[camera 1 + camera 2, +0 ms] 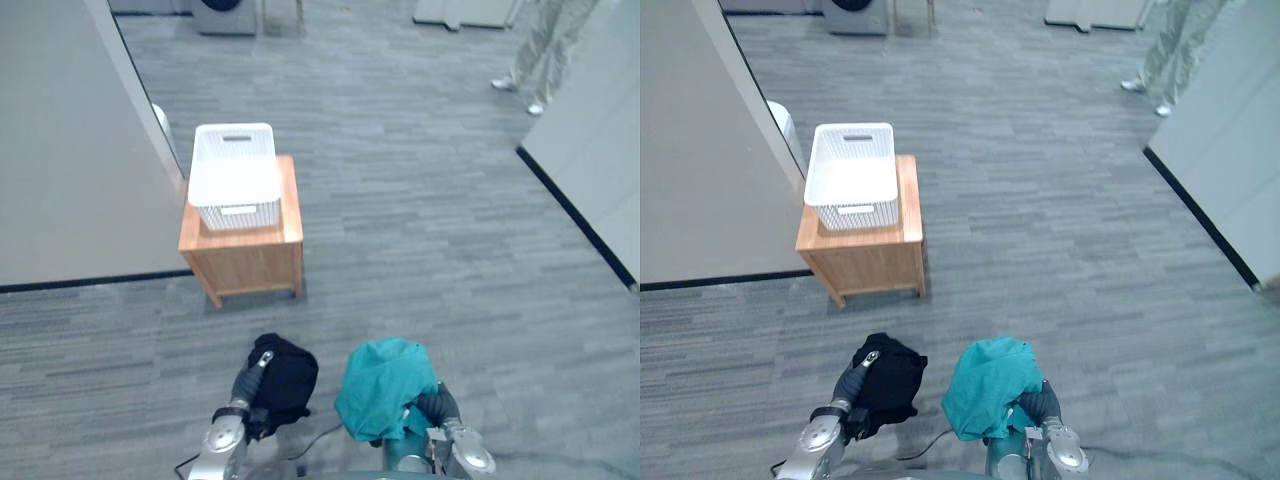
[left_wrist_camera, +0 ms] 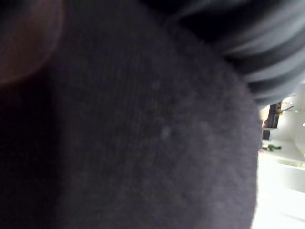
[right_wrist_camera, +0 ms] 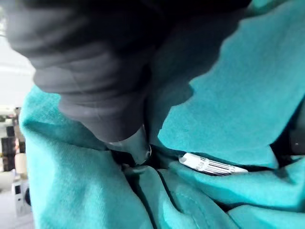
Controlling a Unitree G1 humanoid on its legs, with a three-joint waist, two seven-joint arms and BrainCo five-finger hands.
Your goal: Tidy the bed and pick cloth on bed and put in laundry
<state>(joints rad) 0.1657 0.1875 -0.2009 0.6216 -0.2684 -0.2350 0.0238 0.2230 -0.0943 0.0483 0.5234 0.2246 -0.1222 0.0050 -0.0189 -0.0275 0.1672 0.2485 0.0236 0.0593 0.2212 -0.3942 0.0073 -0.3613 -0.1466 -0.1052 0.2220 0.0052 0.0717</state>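
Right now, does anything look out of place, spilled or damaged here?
Nothing stands out. The white basket sits upright on the wooden table; the black cloth is bunched at the left hand, the teal cloth at the right hand.

Soft, even light leaves a faint shadow on the carpet (image 1: 420, 220) by the wooden table (image 1: 250, 258), while black cloth (image 2: 143, 143) and teal cloth (image 3: 248, 95) dim the wrist views.

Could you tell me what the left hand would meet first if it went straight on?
Past the black cloth it carries, the left hand would likely meet the table at its near right corner, below the basket; depth is unclear, so it might just miss.
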